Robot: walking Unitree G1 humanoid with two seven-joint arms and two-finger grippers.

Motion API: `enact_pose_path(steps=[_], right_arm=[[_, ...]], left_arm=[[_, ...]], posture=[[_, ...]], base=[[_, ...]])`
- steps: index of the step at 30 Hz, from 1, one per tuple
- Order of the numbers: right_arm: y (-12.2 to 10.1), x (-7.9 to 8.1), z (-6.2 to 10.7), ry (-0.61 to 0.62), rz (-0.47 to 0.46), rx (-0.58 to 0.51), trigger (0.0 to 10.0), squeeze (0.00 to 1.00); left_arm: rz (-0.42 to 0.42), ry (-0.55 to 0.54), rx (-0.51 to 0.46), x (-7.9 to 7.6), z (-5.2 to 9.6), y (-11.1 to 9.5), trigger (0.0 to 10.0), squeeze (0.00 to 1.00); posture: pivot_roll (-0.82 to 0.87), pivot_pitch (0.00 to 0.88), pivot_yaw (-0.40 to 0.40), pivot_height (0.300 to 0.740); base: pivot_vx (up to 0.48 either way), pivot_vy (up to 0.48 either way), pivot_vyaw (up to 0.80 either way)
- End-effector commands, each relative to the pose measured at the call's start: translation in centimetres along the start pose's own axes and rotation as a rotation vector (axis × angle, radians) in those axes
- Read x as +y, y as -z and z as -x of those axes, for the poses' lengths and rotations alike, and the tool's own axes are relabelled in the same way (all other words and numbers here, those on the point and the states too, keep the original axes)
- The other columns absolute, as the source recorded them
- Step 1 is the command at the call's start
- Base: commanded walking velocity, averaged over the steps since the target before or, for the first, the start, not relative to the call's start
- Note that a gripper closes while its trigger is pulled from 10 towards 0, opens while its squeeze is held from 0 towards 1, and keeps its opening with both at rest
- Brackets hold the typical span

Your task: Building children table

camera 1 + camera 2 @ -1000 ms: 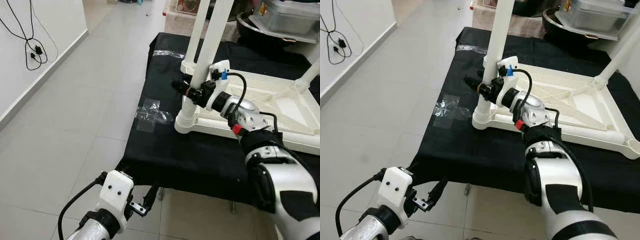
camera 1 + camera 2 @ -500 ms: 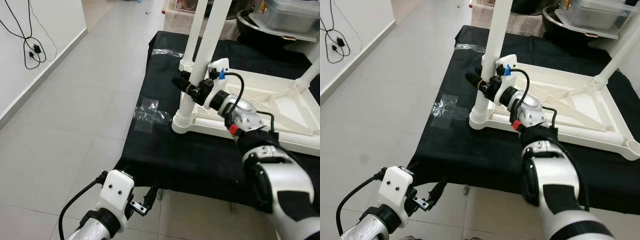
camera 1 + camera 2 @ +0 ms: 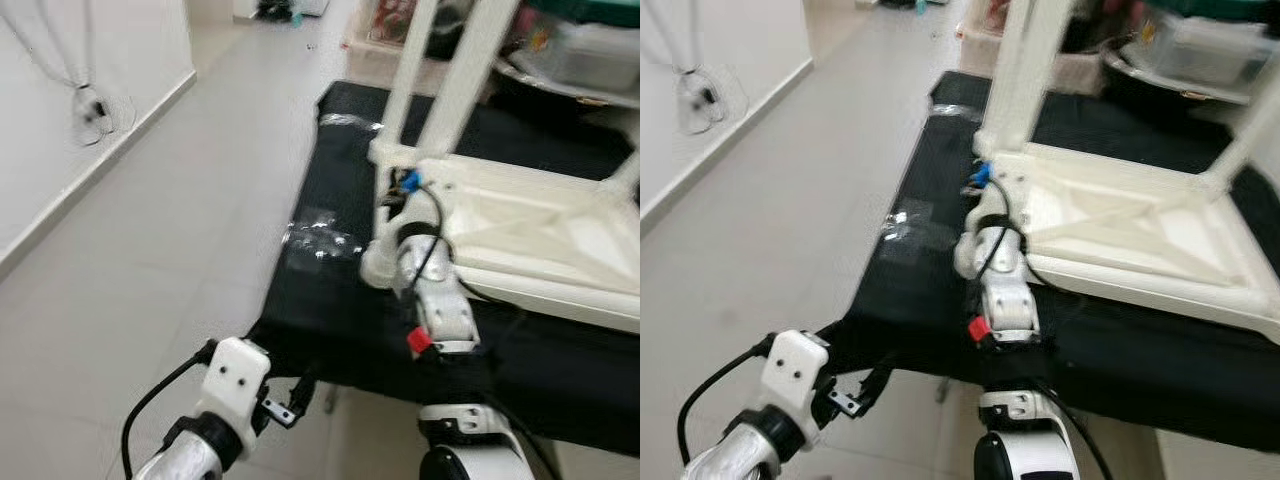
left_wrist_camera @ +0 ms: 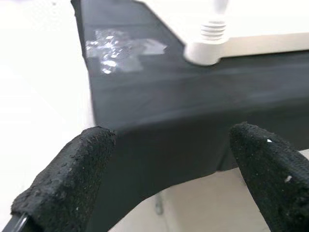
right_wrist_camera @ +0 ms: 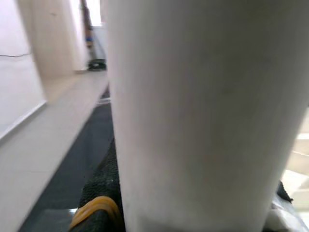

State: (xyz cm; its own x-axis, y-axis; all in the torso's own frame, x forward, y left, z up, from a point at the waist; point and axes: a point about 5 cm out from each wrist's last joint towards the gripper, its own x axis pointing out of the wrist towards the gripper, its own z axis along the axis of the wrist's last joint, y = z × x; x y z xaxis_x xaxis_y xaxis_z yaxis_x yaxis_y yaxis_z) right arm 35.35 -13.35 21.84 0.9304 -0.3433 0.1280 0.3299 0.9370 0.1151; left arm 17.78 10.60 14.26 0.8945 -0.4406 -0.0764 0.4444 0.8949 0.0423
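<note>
table: white children's table (image 3: 540, 230) lies upside down on the black cloth (image 3: 330, 300), legs pointing up
near leg: white leg (image 3: 445, 95) stands upright in the corner socket nearest the robot's left side, long axis close to vertical
right gripper (image 3: 392, 200): reaches forward to that leg low down, just above the socket; the wrist view shows black fingers on either side of the shaft, pinching it
left gripper (image 4: 169, 179): fingers spread wide, at table height by the cloth's near edge, well apart from the table
nearer arm: the right one, judged best placed to seat or twist the leg
</note>
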Motion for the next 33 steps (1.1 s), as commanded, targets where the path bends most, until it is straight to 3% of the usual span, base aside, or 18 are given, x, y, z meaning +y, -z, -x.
enact_pose_path(steps=[1, 5, 6, 10, 11, 12, 17, 18, 22, 23, 25, 28, 30, 33], right_arm=[[3.0, 0.9, 2.2, 0.137, -0.026, 0.174, 0.0, 0.00], [2.5, 3.3, 3.2, 0.154, -0.098, 0.206, 0.0, 0.00], [2.4, 4.2, 3.2, 0.081, -0.120, 0.209, 4.2, 0.00], [2.2, 4.7, 3.3, 0.037, -0.128, 0.214, 4.2, 0.00], [2.2, 4.8, 3.4, -0.008, -0.097, 0.207, 10.0, 0.00], [2.2, 4.7, 3.5, -0.051, -0.074, 0.203, 10.0, 1.00], [1.5, 3.8, 3.9, -0.088, -0.044, 0.148, 10.0, 1.00], [1.2, 3.3, 3.7, -0.126, -0.042, 0.110, 10.0, 0.00], [-0.2, 1.9, 2.2, -0.322, -0.084, -0.037, 10.0, 0.00], [-0.2, 1.9, 2.2, -0.322, -0.084, -0.037, 10.0, 0.00], [-0.3, 1.3, 1.7, -0.320, 0.001, -0.052, 10.0, 0.00], [-1.4, 0.5, -0.4, -0.549, -0.034, -0.024, 10.0, 0.00], [-1.4, 0.5, -0.4, -0.549, -0.034, -0.024, 10.0, 0.00], [-2.1, -0.1, -1.5, -0.659, -0.006, -0.057, 10.0, 0.00]], left_arm=[[-0.003, 0.006, 0.009, -0.1, 0.0, 0.2, 10.0, 0.00], [-0.004, 0.001, 0.011, -0.1, 0.0, 0.2, 10.0, 0.00], [-0.003, 0.002, 0.012, -0.1, 0.0, 0.2, 10.0, 0.00], [-0.004, 0.003, 0.012, -0.1, 0.0, 0.2, 10.0, 0.00], [-0.003, 0.005, 0.012, -0.1, -0.1, 0.3, 10.0, 0.00], [-0.002, 0.007, 0.013, -0.1, -0.1, 0.3, 10.0, 0.00], [0.000, 0.010, 0.016, -0.2, -0.2, 0.4, 10.0, 0.00], [0.000, 0.011, 0.015, -0.2, -0.2, 0.4, 10.0, 0.00], [-0.002, 0.013, 0.013, -0.2, -0.2, 0.4, 10.0, 0.00], [-0.002, 0.013, 0.013, -0.2, -0.2, 0.4, 10.0, 0.00], [-0.001, 0.012, 0.013, -0.3, -0.2, 0.5, 10.0, 0.00], [0.000, 0.014, 0.013, -0.3, -0.1, 0.5, 10.0, 0.00], [0.000, 0.014, 0.013, -0.3, -0.1, 0.5, 10.0, 0.00], [0.000, 0.019, 0.011, -0.5, -0.2, 0.5, 10.0, 0.00]], posture=[[0.14, 0.116, -0.124, 0.740], [0.14, 0.122, -0.122, 0.740], [0.14, 0.122, -0.123, 0.740], [0.14, 0.122, -0.123, 0.740], [0.14, 0.122, -0.123, 0.740], [0.13, 0.120, -0.125, 0.740], [0.13, 0.116, -0.124, 0.740], [0.13, 0.115, -0.126, 0.740], [0.13, 0.107, -0.124, 0.740], [0.13, 0.107, -0.124, 0.740], [0.13, 0.097, -0.125, 0.740], [0.12, 0.087, -0.125, 0.740], [0.12, 0.087, -0.125, 0.740], [0.12, 0.084, -0.125, 0.740]], base=[[0.000, 0.000, 0.00], [0.000, 0.000, 0.00], [0.000, 0.000, 0.00], [0.000, 0.000, 0.00], [0.000, 0.000, 0.00], [0.000, 0.000, 0.00], [0.000, 0.000, 0.00], [0.000, 0.000, 0.00], [0.000, 0.000, 0.00], [0.000, 0.000, 0.00], [0.000, 0.000, 0.00], [0.000, 0.000, 0.00], [0.000, 0.000, 0.00], [0.000, 0.000, 0.00]])
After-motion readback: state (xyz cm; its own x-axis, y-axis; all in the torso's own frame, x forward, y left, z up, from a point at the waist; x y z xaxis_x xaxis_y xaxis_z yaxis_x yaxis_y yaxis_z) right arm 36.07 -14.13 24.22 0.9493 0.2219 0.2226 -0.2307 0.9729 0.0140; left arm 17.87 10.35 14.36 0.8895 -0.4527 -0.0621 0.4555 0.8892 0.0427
